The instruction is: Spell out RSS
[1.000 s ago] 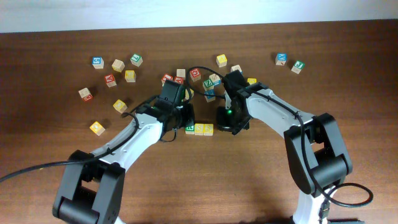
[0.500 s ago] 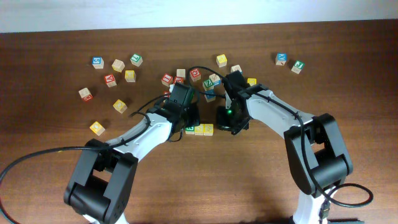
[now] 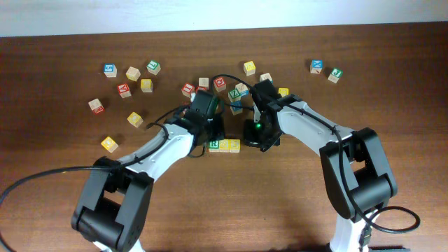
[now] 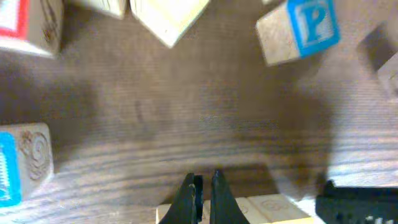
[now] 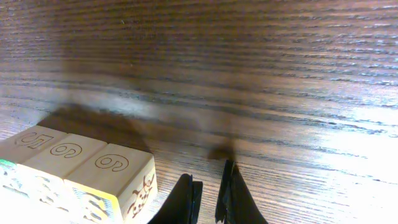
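Three letter cubes stand in a tight row at the table's middle: the green R cube [image 3: 213, 145] on the left, then two yellow S cubes [image 3: 224, 145] [image 3: 234, 145]. My left gripper [image 3: 213, 135] [image 4: 202, 193] is shut and empty, its tips just behind the row's left end. My right gripper [image 3: 250, 140] [image 5: 208, 194] is shut and empty, low over bare wood just right of the row. In the right wrist view the row [image 5: 68, 155] shows its carved side faces at lower left. Its pale top edge [image 4: 261, 210] shows below the left fingers.
Several loose letter cubes lie scattered behind the arms, from the far left [image 3: 110, 69] to the far right [image 3: 317, 66]. A blue P cube [image 4: 298, 30] and another blue cube [image 4: 18, 165] lie close ahead of the left gripper. A yellow cube [image 3: 109, 144] sits at front left.
My left arm has swung a little to the right, bringing its gripper over the row's left end. The right arm and the three cubes have not moved.
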Tool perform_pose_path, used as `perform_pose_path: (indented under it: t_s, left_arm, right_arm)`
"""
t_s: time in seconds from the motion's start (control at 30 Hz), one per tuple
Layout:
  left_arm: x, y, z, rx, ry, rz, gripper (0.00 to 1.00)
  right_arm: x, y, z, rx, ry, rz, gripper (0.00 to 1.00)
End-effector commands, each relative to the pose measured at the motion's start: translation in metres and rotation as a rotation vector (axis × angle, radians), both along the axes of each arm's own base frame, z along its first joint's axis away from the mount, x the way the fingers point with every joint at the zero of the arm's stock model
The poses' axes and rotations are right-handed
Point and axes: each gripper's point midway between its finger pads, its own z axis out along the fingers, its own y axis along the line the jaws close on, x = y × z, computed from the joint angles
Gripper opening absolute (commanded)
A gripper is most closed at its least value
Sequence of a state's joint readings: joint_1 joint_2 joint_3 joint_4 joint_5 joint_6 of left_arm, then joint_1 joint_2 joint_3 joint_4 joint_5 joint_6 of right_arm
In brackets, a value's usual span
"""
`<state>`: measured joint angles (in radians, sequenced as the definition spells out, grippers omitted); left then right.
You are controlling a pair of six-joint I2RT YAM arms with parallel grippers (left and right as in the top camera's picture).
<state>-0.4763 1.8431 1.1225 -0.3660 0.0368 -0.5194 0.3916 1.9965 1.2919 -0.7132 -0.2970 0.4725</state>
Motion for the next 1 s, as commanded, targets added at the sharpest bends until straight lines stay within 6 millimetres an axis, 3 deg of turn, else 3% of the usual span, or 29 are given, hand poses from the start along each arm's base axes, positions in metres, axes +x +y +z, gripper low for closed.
perform_pose_path:
  t_s: [0.0,0.1,0.17,0.27,0.33,0.43,0.57,0.8,0.97]
  left_arm:
    - [0.024,0.024,0.047,-0.027,-0.073,0.063,0.0]
    - [0.009,0.075,0.041,0.02,0.046,0.163,0.0]
    - [-0.013,0.088,0.023,0.033,0.146,0.178,0.0]
    - [-0.032,0.082,-0.002,0.032,0.213,0.201,0.0]
    - [-0.031,0.069,-0.015,-0.001,0.209,0.183,0.0]
    - [-0.037,0.041,-0.026,-0.079,0.247,0.114,0.0]
    - [-0.042,0.028,-0.028,-0.074,0.249,0.077,0.0]
    - [-0.043,0.028,-0.028,-0.071,0.248,0.082,0.0]
    - [-0.037,0.042,-0.03,0.006,0.217,0.118,0.0]
  right_arm:
    - [-0.009,-0.005,-0.011,-0.026,0.032,-0.007,0.07]
    - [-0.01,-0.001,-0.01,0.002,0.039,-0.003,0.07]
    - [-0.007,0.001,-0.009,0.012,0.028,-0.003,0.07]
    - [-0.011,0.008,-0.012,0.021,0.042,0.002,0.07]
    - [-0.013,0.015,-0.014,0.022,0.034,0.022,0.07]
    - [-0.013,0.023,-0.012,0.042,0.027,0.022,0.07]
    - [-0.01,0.033,-0.01,0.074,0.007,0.035,0.07]
    - [-0.008,0.037,-0.009,0.081,-0.009,0.043,0.07]
    - [-0.011,0.03,-0.011,0.048,0.004,0.036,0.07]
